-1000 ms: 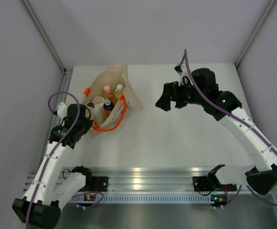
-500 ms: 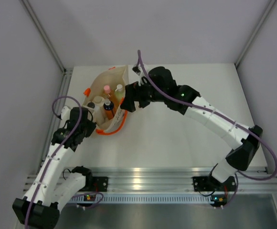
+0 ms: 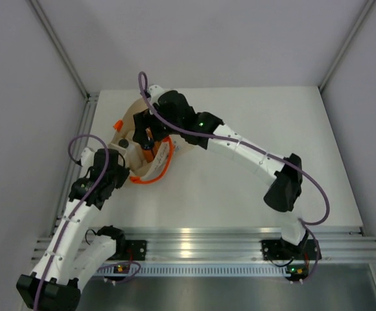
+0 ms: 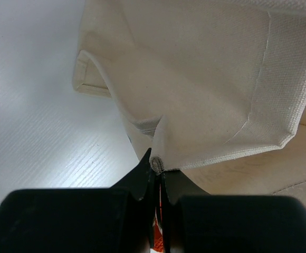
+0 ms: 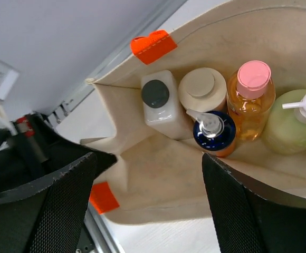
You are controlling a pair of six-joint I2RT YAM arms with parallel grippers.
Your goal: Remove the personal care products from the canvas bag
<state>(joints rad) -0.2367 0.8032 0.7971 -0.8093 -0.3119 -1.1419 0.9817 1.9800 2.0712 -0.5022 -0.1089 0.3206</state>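
Poised over the open canvas bag [image 5: 279, 37] with the right gripper [image 5: 147, 158], jaws spread wide and empty; pinching the bag's rim tight in the left gripper [image 4: 157, 168]. Standing upright inside, below the right jaws, caps toward the hand: five bottles [image 5: 200, 89], orange pump bottle [image 5: 212, 132] nearest.

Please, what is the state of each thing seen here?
canvas bag: standing, mouth open
left end effector: shut on the bag's fabric
right end effector: open, over bag mouth
clear dark-capped bottle: upright inside, capped
cream squat bottle: upright inside
orange blue-topped bottle: upright inside
peach pink-capped bottle: upright inside
yellow-green pump bottle: upright inside
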